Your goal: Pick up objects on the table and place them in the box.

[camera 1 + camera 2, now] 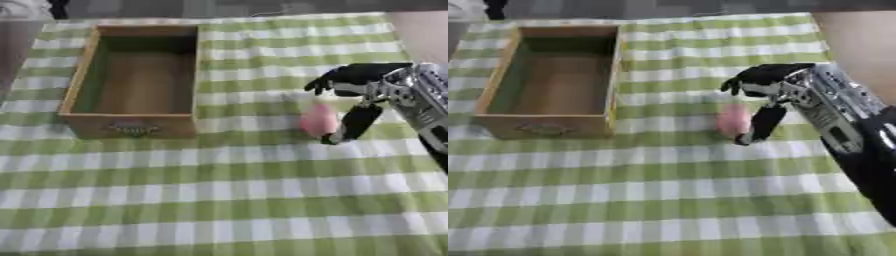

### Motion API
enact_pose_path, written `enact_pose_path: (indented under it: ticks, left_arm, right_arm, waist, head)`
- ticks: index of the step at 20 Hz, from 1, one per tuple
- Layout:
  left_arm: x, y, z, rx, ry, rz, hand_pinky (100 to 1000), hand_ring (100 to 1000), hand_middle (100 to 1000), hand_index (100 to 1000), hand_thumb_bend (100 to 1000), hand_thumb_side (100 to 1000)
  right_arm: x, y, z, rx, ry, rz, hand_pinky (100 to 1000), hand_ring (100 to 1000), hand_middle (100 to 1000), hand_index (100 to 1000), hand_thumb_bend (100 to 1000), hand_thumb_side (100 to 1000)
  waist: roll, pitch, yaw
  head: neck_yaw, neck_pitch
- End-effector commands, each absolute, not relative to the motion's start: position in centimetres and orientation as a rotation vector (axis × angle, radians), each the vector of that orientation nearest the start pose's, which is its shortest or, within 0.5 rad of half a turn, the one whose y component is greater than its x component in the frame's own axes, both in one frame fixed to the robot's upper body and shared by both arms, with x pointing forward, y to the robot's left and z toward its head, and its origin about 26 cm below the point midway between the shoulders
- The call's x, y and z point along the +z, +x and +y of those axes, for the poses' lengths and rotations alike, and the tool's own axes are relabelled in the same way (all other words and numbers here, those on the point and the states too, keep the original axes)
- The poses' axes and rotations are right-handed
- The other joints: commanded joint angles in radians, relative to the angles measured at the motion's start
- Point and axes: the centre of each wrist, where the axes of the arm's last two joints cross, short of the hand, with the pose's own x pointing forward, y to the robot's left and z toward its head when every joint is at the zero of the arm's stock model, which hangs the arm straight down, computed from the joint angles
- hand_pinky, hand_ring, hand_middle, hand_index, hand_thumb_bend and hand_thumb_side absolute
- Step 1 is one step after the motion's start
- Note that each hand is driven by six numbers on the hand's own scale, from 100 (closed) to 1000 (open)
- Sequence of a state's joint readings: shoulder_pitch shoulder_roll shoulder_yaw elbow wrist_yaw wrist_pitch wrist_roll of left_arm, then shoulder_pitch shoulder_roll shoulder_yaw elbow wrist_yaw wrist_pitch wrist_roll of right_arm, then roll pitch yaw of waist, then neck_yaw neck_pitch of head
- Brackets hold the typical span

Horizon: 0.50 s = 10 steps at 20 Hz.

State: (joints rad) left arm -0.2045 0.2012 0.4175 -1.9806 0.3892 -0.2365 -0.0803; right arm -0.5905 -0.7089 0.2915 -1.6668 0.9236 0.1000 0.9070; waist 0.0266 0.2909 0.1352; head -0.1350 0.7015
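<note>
A small pink rounded object (317, 120) lies on the green-and-white checked cloth, to the right of an open wooden box (133, 122). The box looks empty inside. My right hand (767, 82) comes in from the right and hangs over the pink object. Its curled fingers (325, 82) are above and behind the object, and its thumb (359, 122) reaches down along the object's right side to the cloth. The fingers stand apart from the object, not closed round it. My left hand shows in neither view.
The checked cloth (219, 200) covers most of the table. The table's far edge runs just behind the box, with dark floor beyond. A brown bare table area (859, 40) lies past the cloth's right edge.
</note>
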Motion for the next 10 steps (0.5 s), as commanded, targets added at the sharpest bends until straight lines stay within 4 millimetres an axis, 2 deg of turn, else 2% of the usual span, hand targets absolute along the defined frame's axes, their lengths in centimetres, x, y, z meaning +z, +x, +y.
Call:
enact_pose_path:
  ticks: [1, 10]
  left_arm:
    - [18.65, 27.15, 35.72, 0.18, 0.065, -2.53, 585, 493, 549, 831, 100, 954]
    - [18.63, 27.15, 35.72, 0.18, 0.063, -2.53, 585, 492, 548, 829, 100, 956]
  right_arm:
    - [23.46, 36.58, -27.58, 1.781, -0.973, -0.899, 827, 907, 822, 1000, 479, 360]
    - [23.32, 36.74, -27.6, 1.785, -0.973, -0.888, 821, 896, 772, 937, 463, 382]
  waist:
    - [-0.001, -0.013, 0.001]
    - [0.0, -0.006, 0.001]
  head:
    - [-0.002, -0.01]
    - [-0.005, -0.015]
